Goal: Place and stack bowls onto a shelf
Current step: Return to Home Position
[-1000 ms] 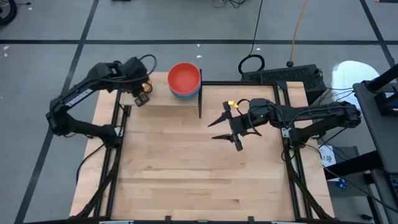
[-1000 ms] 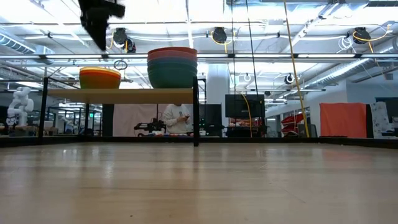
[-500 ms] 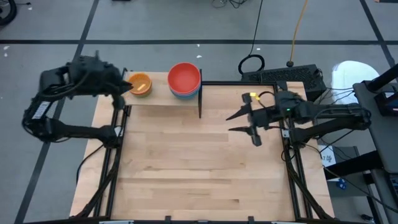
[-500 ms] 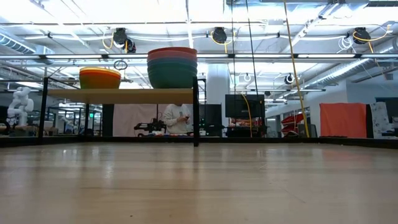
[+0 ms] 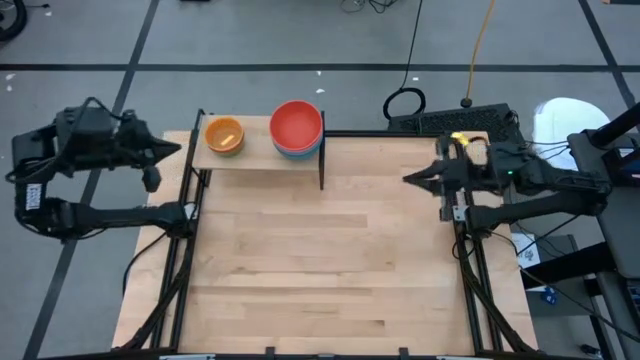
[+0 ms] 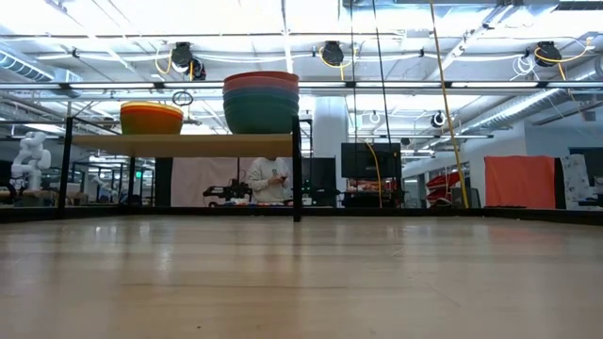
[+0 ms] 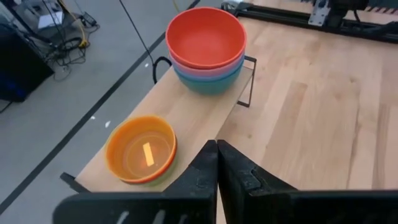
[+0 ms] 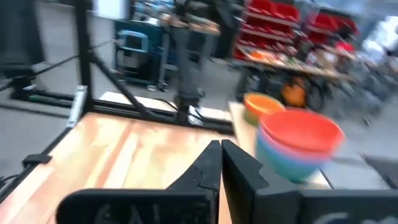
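Over on its own side, the left gripper [image 5: 168, 151] hangs just off the edge of the bench [image 5: 320, 260], its fingers [image 7: 204, 171] pressed tight together with nothing between them. Straight ahead of those fingertips stands the shelf [image 5: 255, 155], its light plank raised on a black frame. The small stack [image 7: 141, 149] of bowls is the nearer one to them, yellow over orange as seen from bench height, with a greenish rim peeking out underneath. Farther beyond sits the large stack [image 7: 206, 40], red on top, then pink, then blue and teal, close by the black end bar [image 5: 322, 160]. Across the bench the right gripper [image 5: 410, 178] hovers at the opposite edge, its fingers [image 8: 208, 167] also closed flat against each other and empty. They point toward the shelf, well apart from it, with the large stack the closer of the two to them and the small stack behind it. Both stacks stand upright on the plank, just beside one another but apart. In the room behind the shelf a person [image 6: 268, 179] stands.
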Tool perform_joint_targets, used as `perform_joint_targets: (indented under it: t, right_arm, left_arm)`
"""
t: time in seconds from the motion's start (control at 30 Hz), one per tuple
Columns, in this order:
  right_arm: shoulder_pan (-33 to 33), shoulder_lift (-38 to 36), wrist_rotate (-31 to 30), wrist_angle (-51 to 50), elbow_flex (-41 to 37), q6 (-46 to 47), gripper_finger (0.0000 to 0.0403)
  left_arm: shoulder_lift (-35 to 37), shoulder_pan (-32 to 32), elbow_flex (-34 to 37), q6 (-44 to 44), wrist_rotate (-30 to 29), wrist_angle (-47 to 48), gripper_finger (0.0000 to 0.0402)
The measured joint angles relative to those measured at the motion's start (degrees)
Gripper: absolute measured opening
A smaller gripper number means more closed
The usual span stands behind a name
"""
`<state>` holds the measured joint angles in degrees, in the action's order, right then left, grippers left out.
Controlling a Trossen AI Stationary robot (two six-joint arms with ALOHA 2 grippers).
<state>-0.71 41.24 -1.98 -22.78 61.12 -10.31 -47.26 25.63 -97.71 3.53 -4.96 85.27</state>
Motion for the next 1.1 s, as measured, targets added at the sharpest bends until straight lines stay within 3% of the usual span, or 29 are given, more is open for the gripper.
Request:
perform_joint_targets:
  t: [0.13, 0.43, 0.77, 0.97, 1.1]
  right_arm:
    - [0.0, -4.1, -3.9, -5.4, 0.0, 3.5, 0.0005]
    - [0.0, -12.9, -4.0, -14.9, 0.1, 4.1, 0.0001]
    - [0.0, -21.7, -4.2, -15.3, -2.2, 5.3, 0.0]
    - [0.0, -28.5, -4.2, -14.7, -8.5, 8.2, 0.0]
    - [0.0, -33.5, -4.2, -9.1, -14.7, 10.3, 0.0]
  left_arm:
    - [2.8, 0.0, 0.0, 0.2, 0.0, 0.8, 0.0004]
    - [11.0, 0.0, 0.0, -1.4, -0.1, 4.5, 0.0003]
    - [22.8, 0.1, 0.1, -7.2, -0.1, 4.7, 0.0003]
    - [28.6, 0.2, 0.1, -10.0, 0.5, 4.8, 0.0006]
    - [31.5, 1.2, 0.1, -9.9, 1.9, 4.8, 0.0004]
